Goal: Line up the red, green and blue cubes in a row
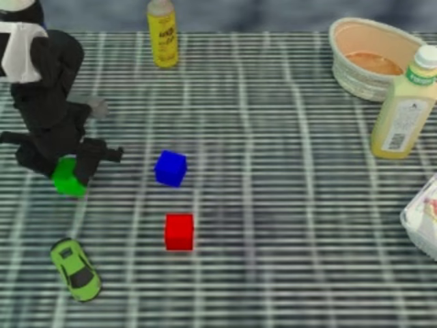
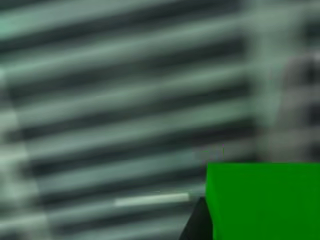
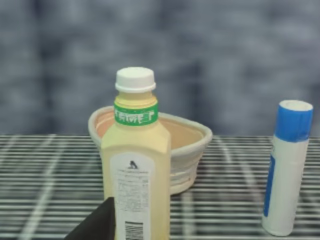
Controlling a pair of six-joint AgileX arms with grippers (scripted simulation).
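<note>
The left end effector [image 1: 70,172] sits at the left of the top view, lowered over the green cube [image 1: 67,179], whose bright face shows between and below the dark fingers. The fingers stand on either side of the cube, but whether they are clamped on it or merely around it cannot be told. In the left wrist view the green cube [image 2: 265,200] fills the lower right corner, with a dark finger edge just beside it and the striped desk [image 2: 125,100] behind.

To the right of that end effector, toward the middle of the top view, lies the blue cube [image 1: 170,168]. Just below it in the frame, and apart from it, lies the red cube [image 1: 179,231]. The green cube is well to the left of both, roughly level with the blue one.

At the lower left of the top view a lime-green toy car [image 1: 75,269] rests on the desk [image 1: 287,225]. A yellow bottle [image 1: 162,33] stands at the upper edge, left of centre. At the upper right are a pale bowl [image 1: 372,58] and, just beside it, a juice bottle [image 1: 404,106] with a white cap. A white packet [image 1: 423,219] touches the right edge.

The right end effector is out of the top view; its wrist view shows the juice bottle [image 3: 136,165], the bowl [image 3: 190,145] behind it, and a blue-capped white tube [image 3: 287,167] standing apart.
</note>
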